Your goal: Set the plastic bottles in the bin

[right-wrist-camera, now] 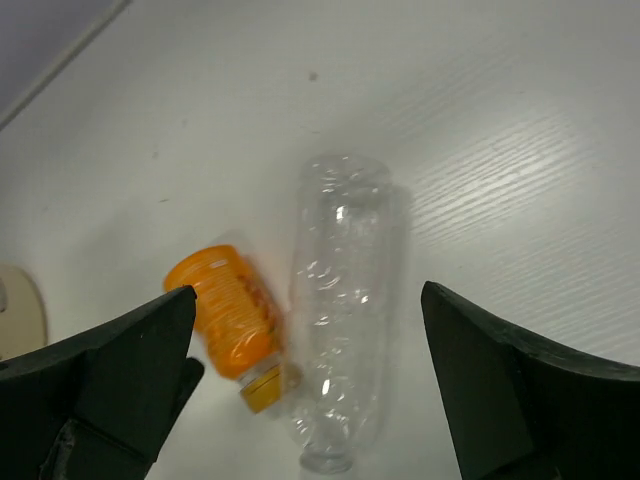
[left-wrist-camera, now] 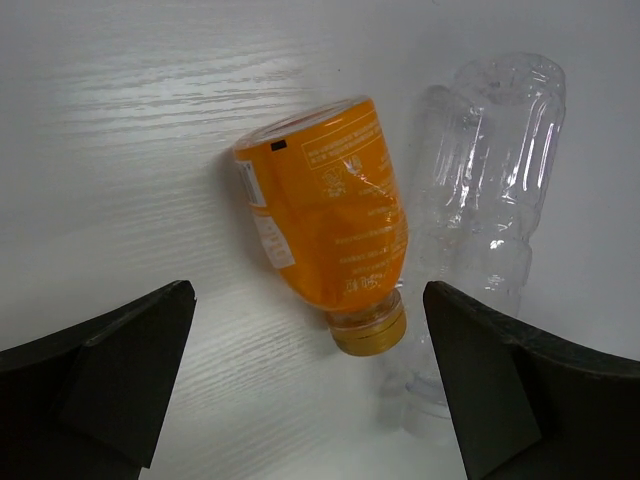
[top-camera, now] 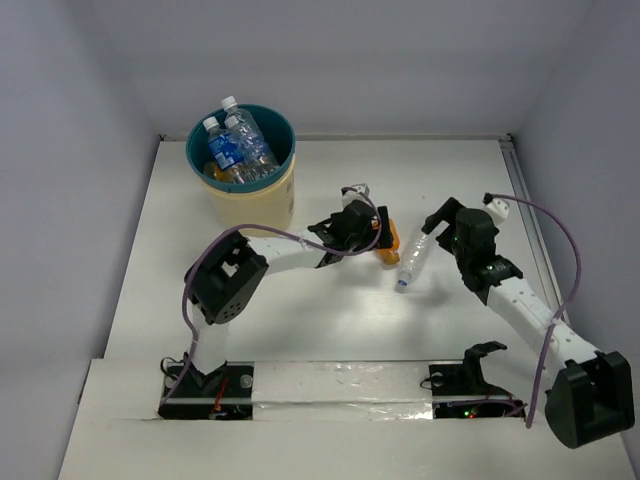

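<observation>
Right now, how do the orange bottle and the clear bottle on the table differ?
The orange bottle is orange with a printed label and yellow cap; the clear bottle is transparent and unlabelled. The clear bottle is longer than the orange bottle. Both lie on their sides, side by side, necks pointing the same way.

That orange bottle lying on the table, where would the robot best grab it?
Probably grip the orange bottle across its body, nearer its base, coming down from above with the open left pincer. It lies flat on its side, and the clear bottle crowds it at the cap end, leaving more finger room toward the base.
</observation>
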Robot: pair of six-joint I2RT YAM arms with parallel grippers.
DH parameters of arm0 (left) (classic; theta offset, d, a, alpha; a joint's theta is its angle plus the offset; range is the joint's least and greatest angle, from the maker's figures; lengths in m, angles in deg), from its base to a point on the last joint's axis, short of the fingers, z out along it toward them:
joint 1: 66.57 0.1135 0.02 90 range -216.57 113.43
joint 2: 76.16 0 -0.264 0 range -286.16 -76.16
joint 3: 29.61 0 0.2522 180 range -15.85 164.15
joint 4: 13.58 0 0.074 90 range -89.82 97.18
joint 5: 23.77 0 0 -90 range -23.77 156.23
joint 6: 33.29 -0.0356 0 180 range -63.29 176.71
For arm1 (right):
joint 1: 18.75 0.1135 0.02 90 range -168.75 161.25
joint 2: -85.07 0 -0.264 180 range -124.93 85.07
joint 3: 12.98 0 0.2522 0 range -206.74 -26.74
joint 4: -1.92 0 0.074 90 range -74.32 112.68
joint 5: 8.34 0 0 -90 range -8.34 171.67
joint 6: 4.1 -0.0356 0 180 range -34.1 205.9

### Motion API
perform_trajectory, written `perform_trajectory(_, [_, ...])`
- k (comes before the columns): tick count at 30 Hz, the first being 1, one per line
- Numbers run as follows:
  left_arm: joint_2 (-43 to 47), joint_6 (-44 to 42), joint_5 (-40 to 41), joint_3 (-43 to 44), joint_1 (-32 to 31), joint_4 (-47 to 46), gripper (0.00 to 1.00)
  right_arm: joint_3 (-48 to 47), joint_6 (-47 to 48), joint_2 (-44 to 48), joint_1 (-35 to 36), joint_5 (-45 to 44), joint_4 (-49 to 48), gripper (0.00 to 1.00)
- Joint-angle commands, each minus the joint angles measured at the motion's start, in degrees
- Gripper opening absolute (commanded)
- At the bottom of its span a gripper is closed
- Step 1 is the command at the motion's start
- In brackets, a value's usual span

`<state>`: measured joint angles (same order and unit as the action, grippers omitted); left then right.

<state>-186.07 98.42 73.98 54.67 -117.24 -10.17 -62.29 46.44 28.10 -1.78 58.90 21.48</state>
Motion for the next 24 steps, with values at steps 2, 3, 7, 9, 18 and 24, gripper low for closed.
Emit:
perform_trajectory(2, [-3.10,-1.99,-0.98,6.89,-0.30,0.59,0.99,0.40,-0.18,-8.03,-5.11,8.16,-4.83,1.00])
perform_trajectory(3, [-3.90,-2.68,-0.11,7.69,-0.30,1.99,0.99,-0.21,0.69,-9.46,-5.11,9.91,-5.18,1.00])
perform_trajectory(7, [-7.86,-3.66,1.92,10.68,-0.30,3.32,0.97,-2.23,2.11,-13.60,-5.11,12.65,-7.12,1.00])
perform_trajectory(9, [-10.32,-4.09,2.88,12.52,-0.30,4.19,0.95,-3.47,2.72,-15.53,-5.11,13.18,-6.08,0.98])
perform_trajectory(18, [-10.69,-4.45,5.69,8.95,0.23,1.84,0.59,-8.74,5.26,-20.63,-5.11,14.85,-0.89,0.85])
perform_trajectory(24, [1.08,-4.97,7.89,-3.43,1.28,-2.82,0.47,-13.31,9.49,-25.99,-5.11,19.33,5.78,0.85])
